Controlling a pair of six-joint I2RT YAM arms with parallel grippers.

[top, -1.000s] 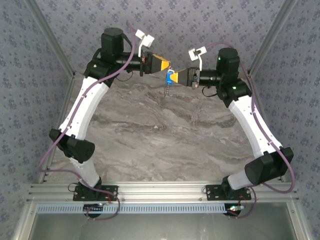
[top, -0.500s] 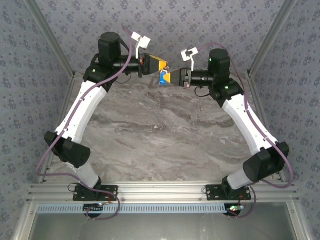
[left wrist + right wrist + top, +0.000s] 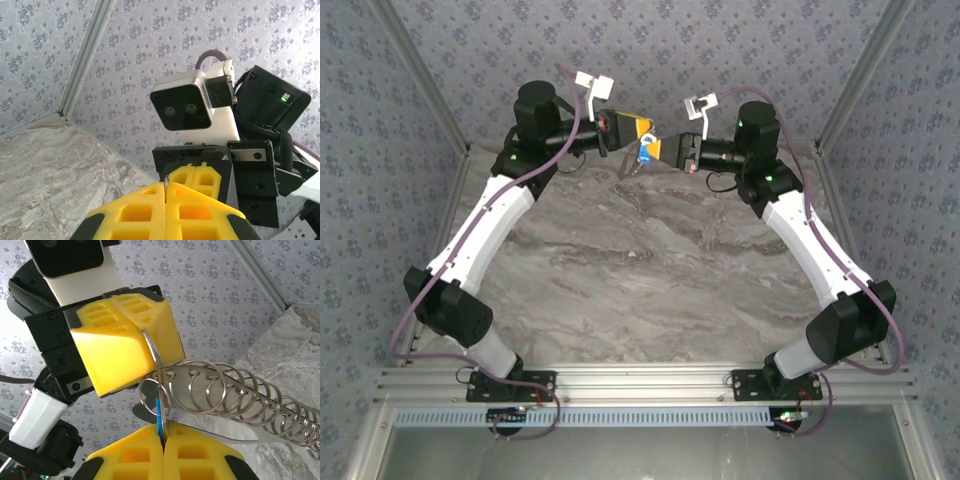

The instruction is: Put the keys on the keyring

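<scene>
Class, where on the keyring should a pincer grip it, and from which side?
Grip the keyring by its end ring's wire, flat faces between the fingers, from the side opposite the key, as the left pincer does: the loop is left open, the chain trails clear.

Blue key (image 3: 159, 422), yellow fingers (image 3: 112, 352), marbled table (image 3: 640, 270)

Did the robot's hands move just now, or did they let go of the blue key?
They moved together. The left gripper and the right gripper slid a little toward the robot's left, carrying the key and the keyring along in the air. Nothing was let go: the left one still pinches the keyring and the right one the key.
</scene>
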